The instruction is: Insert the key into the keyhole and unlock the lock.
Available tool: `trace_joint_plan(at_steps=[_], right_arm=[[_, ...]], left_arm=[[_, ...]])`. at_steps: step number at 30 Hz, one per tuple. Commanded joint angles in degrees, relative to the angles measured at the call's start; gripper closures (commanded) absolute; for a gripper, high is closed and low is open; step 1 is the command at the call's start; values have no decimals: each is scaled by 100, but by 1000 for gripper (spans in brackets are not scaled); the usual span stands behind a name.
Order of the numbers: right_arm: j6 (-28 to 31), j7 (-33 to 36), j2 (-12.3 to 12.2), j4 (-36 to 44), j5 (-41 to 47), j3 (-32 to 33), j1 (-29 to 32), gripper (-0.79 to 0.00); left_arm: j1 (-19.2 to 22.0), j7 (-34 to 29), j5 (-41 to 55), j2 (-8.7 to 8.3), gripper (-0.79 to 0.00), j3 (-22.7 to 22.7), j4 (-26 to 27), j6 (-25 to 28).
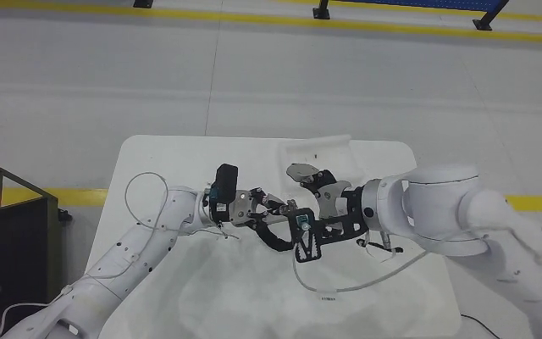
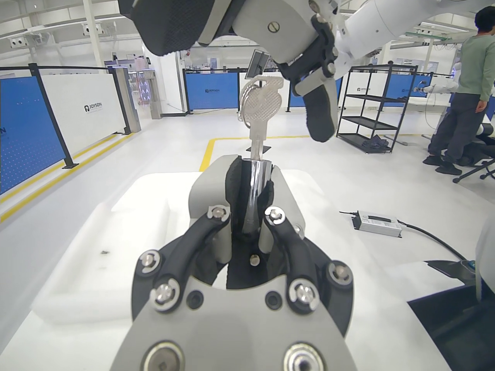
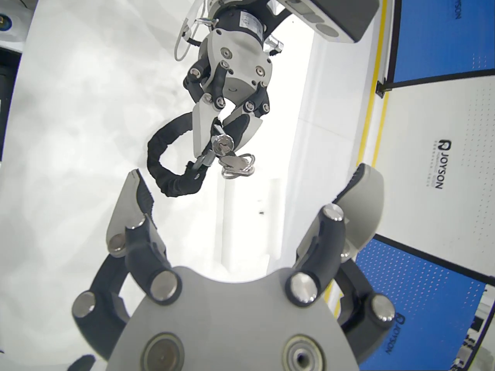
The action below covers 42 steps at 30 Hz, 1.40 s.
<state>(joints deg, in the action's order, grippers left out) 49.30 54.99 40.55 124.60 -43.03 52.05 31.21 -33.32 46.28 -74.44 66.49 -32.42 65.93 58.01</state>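
Key in lock, above the tabletop (image 1: 169, 169)
Left pincer (image 2: 249, 173) clamps the lock (image 2: 255, 191), with the key (image 2: 261, 102) in its keyhole; right pincer (image 3: 251, 183) gapes wide, empty, near the key.

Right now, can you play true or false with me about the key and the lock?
1. The key is in the lock. True.
2. The right gripper is shut on the key. False: it is open and not holding the key.
3. The left gripper holds the lock. True.
4. The lock's cable is red. False: it is black.
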Motion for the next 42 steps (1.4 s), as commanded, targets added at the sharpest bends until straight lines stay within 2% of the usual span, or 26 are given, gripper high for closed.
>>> trace_joint_plan(at_steps=[1, 5, 10, 12, 16, 18, 21, 23, 28, 36, 42], right_arm=[[121, -122, -72, 3, -43, -65, -74, -326], [228, -229, -191, 41, -32, -161, -195, -206], [319, -320, -287, 120, 18, -266, -296, -206], [354, -355, -311, 140, 66, -290, -331, -172], [364, -366, -333, 174, 163, -291, -364, -160], [339, -341, -332, 190, 176, -314, -366, -123], [291, -380, -319, 176, 237, -362, -359, 0], [210, -396, -311, 142, 288, -384, -353, 0], [-359, -199, -311, 141, 511, -386, -291, 0], [-1803, 264, -360, 272, 1300, -170, -50, 0], [-2615, 583, -418, 453, 1713, 64, 206, 0]], left_arm=[[2, 1, -12, -4, 0, 25, 33, -1], [17, 1, -19, -18, 0, 69, 50, -1], [21, 1, -12, -37, 0, 131, 69, -1], [28, 1, -4, -45, 0, 154, 81, -1], [48, 1, 1, -57, 0, 213, 104, -1], [59, 1, 15, -60, 0, 244, 117, -1], [83, 1, 24, -66, 0, 277, 115, -1], [92, 1, 31, -71, 0, 289, 115, -1], [114, 1, 36, -82, 0, 322, 131, -1], [156, 113, -165, -93, 0, 282, 121, -114], [158, 259, -344, -98, 0, 293, 150, -259]])
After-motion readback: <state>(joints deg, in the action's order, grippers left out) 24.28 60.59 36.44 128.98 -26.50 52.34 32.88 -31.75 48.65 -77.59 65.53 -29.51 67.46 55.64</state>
